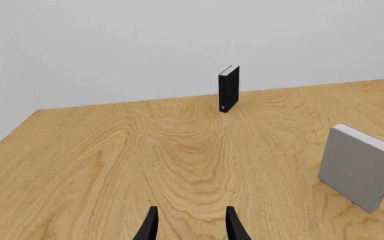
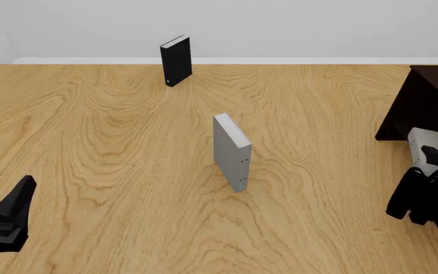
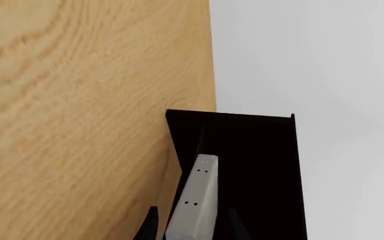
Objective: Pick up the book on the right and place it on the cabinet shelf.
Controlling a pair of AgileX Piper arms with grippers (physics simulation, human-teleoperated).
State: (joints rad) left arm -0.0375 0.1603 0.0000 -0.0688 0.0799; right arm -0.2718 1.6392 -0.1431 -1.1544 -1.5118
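**Right arm has let go of the grey book at the cabinet, left arm idle**

Nearest, at the lower left of the front view, the black two-fingered left gripper (image 1: 192, 224) hangs low over the pale, strongly grained wooden table (image 2: 112, 142). Its fingers are spread with nothing between them, which I read as parked out of the way.

At the lower right of the same view, the black right gripper (image 3: 190, 227) has its fingers open on either side of the thick light grey hardcover book (image 3: 199, 195). The book's narrow side faces the wrist camera. It is raised off the table and sits at the open front of the large, almost black flat-boarded wooden cabinet (image 2: 428, 97) at the right edge. Gripping the plain flat covers gave the pads broad faces to press on, and leading with a slim edge suited sliding it in between boards.

Mid-frame, a similar upright grey hardcover with small dark dots on its narrow side (image 2: 230, 149) stands alone, well apart from both arms.

Farthest, at upper centre near the plain white wall (image 2: 280, 28), a slim upright black book with a pale top edge (image 2: 175, 60) stands untouched
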